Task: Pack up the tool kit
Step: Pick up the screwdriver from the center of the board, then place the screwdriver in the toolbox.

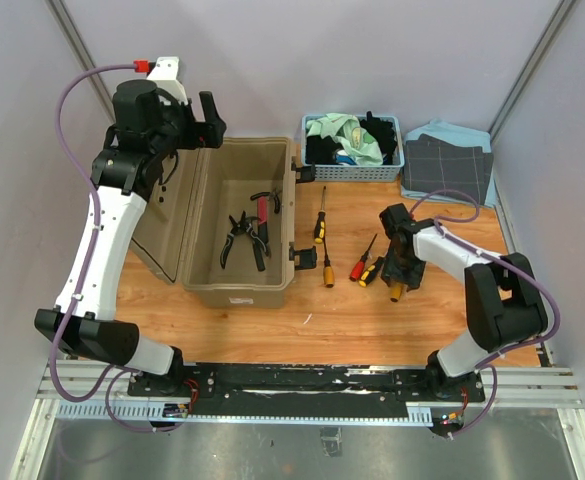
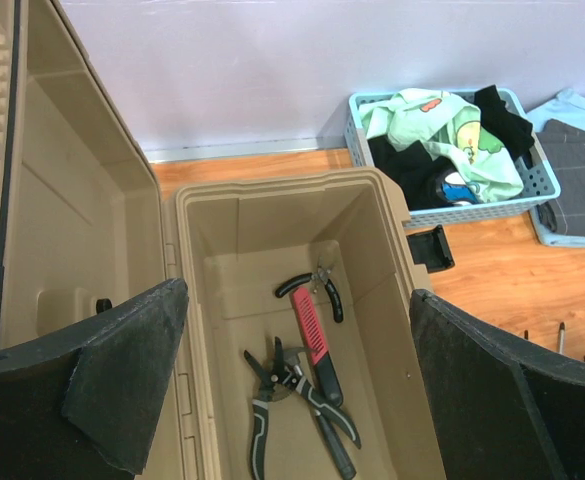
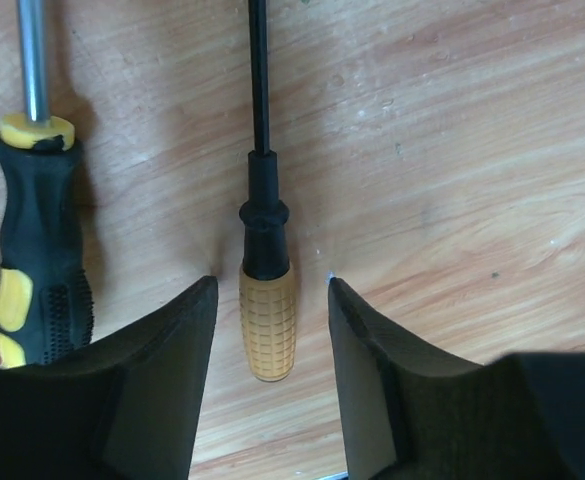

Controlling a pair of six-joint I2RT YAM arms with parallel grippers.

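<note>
Right of centre on the table [image 1: 372,325], the right gripper [image 3: 272,290] is straddling a yellow-handled screwdriver [image 3: 267,340] — jaws spread, not yet touching. Light and stiff, it is probably handling easily — its ribbed handle is offering the surest hold.

I get bright, even light in all three views, shadows soft. In both wrist views the fingers [image 2: 122,390] along the bottom edge look slightly blurred.
</note>
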